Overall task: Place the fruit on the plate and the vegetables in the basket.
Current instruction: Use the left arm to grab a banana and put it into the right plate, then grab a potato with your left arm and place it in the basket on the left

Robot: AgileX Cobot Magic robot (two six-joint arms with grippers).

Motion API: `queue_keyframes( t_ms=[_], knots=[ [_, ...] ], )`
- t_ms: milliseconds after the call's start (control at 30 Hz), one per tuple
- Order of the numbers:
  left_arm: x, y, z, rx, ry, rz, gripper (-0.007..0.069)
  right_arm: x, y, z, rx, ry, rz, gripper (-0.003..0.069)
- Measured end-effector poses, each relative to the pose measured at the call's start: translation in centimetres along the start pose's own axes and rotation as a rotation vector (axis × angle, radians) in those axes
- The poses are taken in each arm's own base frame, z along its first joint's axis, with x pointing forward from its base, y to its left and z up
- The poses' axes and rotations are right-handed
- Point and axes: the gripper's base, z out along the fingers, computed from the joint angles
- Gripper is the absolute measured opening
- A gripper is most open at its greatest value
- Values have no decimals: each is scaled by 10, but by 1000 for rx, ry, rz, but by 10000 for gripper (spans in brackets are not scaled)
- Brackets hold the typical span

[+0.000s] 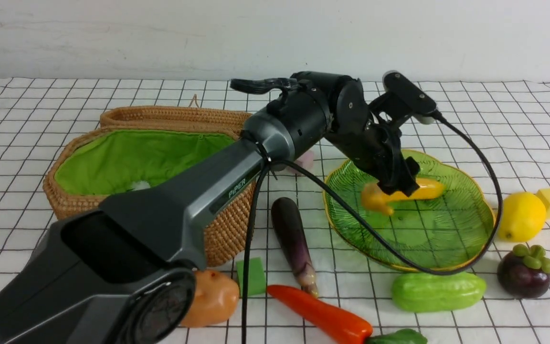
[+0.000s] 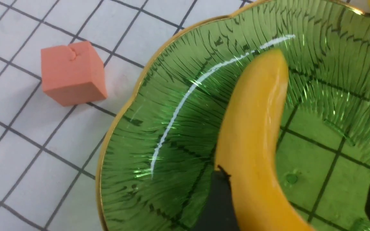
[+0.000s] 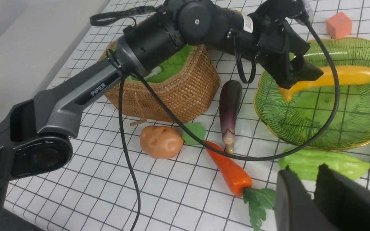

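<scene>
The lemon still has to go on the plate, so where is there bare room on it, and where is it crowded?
The near half of the plate is bare, between the banana and the rim beside the cucumber. The far middle is crowded: the left gripper stands over the banana, its cable draping across the near rim. The lemon sits just outside the right rim.

yellow banana [image 1: 423,190] showing on veined green plate [image 1: 447,239], gold rim; purple eggplant [image 1: 293,234], orange carrot [image 1: 320,315], white cloth [image 1: 494,119] showing black grid.
</scene>
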Motion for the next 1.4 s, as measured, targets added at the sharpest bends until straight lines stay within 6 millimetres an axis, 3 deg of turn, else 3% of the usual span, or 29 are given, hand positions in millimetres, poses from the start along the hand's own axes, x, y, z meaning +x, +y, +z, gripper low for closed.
queue_keyframes(
  t_ms=[133,200,233,267,300,333,433,467,500,533,600,633,667,733,833,933,1067,1133,1167,1200,1267,1300,1367,1400],
  knots=[
    [-5,-4,-25,42,80,-61,594,0,0,0,-1,2,-19,140],
    [-14,-6,-56,45,133,-126,542,0,0,0,-4,4,-24,141],
    [-14,-7,-60,49,150,-133,526,0,0,0,-4,4,-24,141],
    [-23,-7,-94,19,179,-191,444,0,1,1,-2,8,-28,141],
    [-24,-8,-98,19,179,-198,431,0,2,2,-1,9,-28,141],
    [-31,-7,-128,-22,180,-230,317,0,4,5,8,15,-40,141],
    [-43,-9,-195,-100,122,-263,108,-2,14,19,46,46,-113,141],
    [-44,-13,-226,-125,100,-264,23,-2,18,25,62,61,-142,141],
    [-42,-13,-224,-125,110,-266,15,-2,20,28,68,69,-155,141],
    [-42,-16,-246,-140,91,-266,-10,-2,23,34,79,83,-179,142],
    [-23,-27,-283,-164,118,-292,-13,0,33,50,109,129,-250,142],
    [-22,-29,-291,-168,111,-294,-13,0,33,50,109,129,-250,142],
    [2,-38,-298,-168,174,-324,-13,1,37,56,119,147,-276,144],
    [17,-44,-306,-166,204,-349,-13,1,39,58,124,154,-285,144],
    [80,-67,-303,-134,382,-367,-13,1,40,60,127,160,-296,146],
    [131,-82,-291,-85,483,-241,-13,1,39,60,126,159,-295,148],
    [167,-90,-268,-54,498,-78,19,1,39,60,125,160,-297,151],
    [174,-90,-257,-57,470,-19,82,1,39,60,125,160,-298,151],
    [175,-89,-250,-61,453,19,152,1,40,60,125,160,-298,151],
    [174,-88,-249,-65,442,25,163,1,40,60,125,160,-298,151],
    [170,-84,-237,-86,387,88,327,2,40,60,121,165,-295,151],
    [168,-80,-227,-104,360,137,447,2,40,60,117,170,-292,152],
    [169,-78,-219,-110,363,165,501,3,41,60,112,174,-289,153],
    [173,-76,-208,-109,387,195,576,3,41,60,108,179,-287,155]
  ],
)
